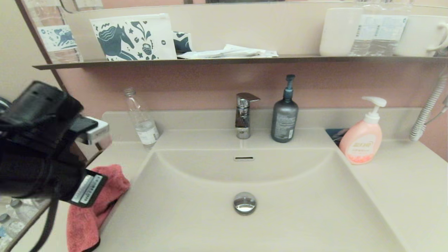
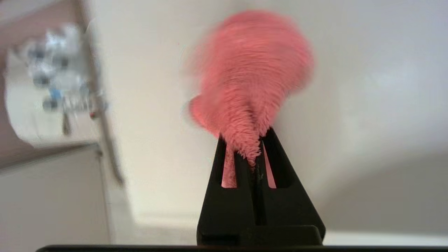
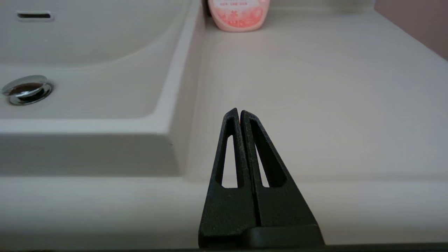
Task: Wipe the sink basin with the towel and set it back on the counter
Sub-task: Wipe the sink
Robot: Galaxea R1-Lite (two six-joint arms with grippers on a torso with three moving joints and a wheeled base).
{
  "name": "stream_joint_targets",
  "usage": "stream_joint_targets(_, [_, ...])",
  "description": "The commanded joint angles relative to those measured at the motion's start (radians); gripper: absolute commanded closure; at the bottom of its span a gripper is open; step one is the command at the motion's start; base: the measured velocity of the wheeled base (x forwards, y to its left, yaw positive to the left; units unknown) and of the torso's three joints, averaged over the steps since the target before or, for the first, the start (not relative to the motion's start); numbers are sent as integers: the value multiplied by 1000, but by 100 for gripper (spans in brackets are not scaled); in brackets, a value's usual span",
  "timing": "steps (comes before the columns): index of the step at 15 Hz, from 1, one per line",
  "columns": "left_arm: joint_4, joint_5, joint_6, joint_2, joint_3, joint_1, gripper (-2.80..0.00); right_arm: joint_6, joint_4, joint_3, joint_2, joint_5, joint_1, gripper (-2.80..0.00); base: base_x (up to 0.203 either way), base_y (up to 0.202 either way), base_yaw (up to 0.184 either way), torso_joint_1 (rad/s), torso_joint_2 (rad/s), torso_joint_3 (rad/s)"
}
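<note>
My left gripper (image 2: 257, 143) is shut on a corner of the coral-pink towel (image 2: 250, 70). In the head view the towel (image 1: 94, 206) hangs below my left wrist, over the left part of the counter (image 1: 122, 157) beside the sink basin's left edge. Whether it touches the counter I cannot tell. The beige sink basin (image 1: 297, 210) holds only its chrome drain plug (image 1: 244, 203) and overflow slot (image 1: 244, 158). My right gripper (image 3: 239, 113) is shut on nothing, low over the right counter (image 3: 315, 87) near its front edge, and is out of the head view.
At the back stand a chrome faucet (image 1: 244, 115), a grey pump bottle (image 1: 284, 117), a clear plastic bottle (image 1: 141, 120) and a pink soap pump bottle (image 1: 362, 140). A dark-brown wall shelf (image 1: 224, 60) above carries a pouch and mugs. A white coiled hose (image 1: 428, 108) hangs at right.
</note>
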Motion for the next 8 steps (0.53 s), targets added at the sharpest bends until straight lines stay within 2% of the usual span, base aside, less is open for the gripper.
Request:
stream_joint_targets(1, [47, -6, -5, -61, -64, -10, 0, 0, 0, 0, 0, 0, 0, 0, 0, 0, 0, 0, 0, 0])
stream_joint_targets(8, [66, -8, -17, -115, -135, 17, 0, -1, 0, 0, 0, 0, 0, 0, 0, 0, 0, 0, 0, 0])
